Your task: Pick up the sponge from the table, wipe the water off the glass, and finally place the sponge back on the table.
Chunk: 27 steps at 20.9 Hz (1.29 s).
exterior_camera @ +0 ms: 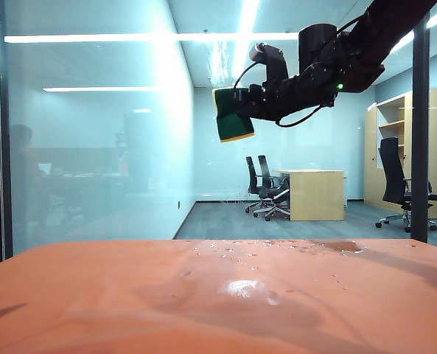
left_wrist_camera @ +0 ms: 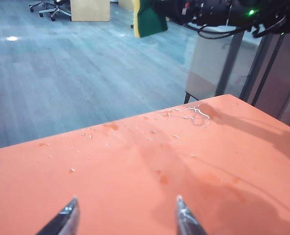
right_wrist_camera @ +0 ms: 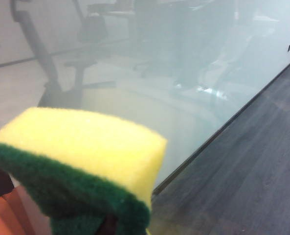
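Though it is pinched hard by the right gripper [exterior_camera: 242, 112], the sponge [exterior_camera: 231, 115] looks light and soft, its yellow foam bulging past the fingers in the right wrist view, so it should squash flat against the glass [exterior_camera: 93, 140] without scratching. It hangs high above the worktop's [exterior_camera: 130, 295] far edge, close to the pane. A hold across the short sides, as now, leaves a broad face free. The left gripper [left_wrist_camera: 125, 218] rests low over the worktop's near edge, fingers spread, empty. Water [left_wrist_camera: 197, 112] beads along the far edge.
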### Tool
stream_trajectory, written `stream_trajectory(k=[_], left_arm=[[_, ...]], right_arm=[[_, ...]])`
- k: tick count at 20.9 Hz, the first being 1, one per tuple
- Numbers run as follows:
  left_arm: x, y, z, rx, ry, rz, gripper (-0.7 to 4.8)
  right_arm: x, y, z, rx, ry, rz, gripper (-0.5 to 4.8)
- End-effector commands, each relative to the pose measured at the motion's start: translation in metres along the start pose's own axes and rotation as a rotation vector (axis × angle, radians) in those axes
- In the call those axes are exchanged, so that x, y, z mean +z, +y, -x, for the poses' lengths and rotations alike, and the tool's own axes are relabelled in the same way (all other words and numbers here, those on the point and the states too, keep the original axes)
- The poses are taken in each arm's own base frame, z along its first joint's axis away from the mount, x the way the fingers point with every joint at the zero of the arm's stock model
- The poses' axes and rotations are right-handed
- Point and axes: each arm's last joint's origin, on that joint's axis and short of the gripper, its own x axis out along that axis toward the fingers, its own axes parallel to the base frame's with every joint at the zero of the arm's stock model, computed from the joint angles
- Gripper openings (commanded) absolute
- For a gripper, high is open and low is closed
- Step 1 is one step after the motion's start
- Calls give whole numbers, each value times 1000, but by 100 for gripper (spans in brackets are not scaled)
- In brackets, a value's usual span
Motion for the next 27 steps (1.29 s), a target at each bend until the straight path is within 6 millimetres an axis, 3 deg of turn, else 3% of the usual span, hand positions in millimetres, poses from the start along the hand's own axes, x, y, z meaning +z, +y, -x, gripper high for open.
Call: stream_trajectory(k=[1,6,10,15,24,27], left_arm=[[2,0,0,-1,-14,-13,251],[2,0,0,-1,-14,-14,251],[2,0,0,-1,-14,-13,251],[2,0,0,-1,-15,-14,251],[2,0,0,0,-14,-13,251],[2,0,0,0,-14,-13,251]], right_arm=[[-26,4,-8,-21,90,-37,-9],[-58,9,-14,8,215,-45,-9],[-64,8,-16,5,218,-46,-9],[-37,8,-21,6,153,-19,-9],[54,6,-20,0,50,26,-9],[76,7,-15,-40,56,26,-9]])
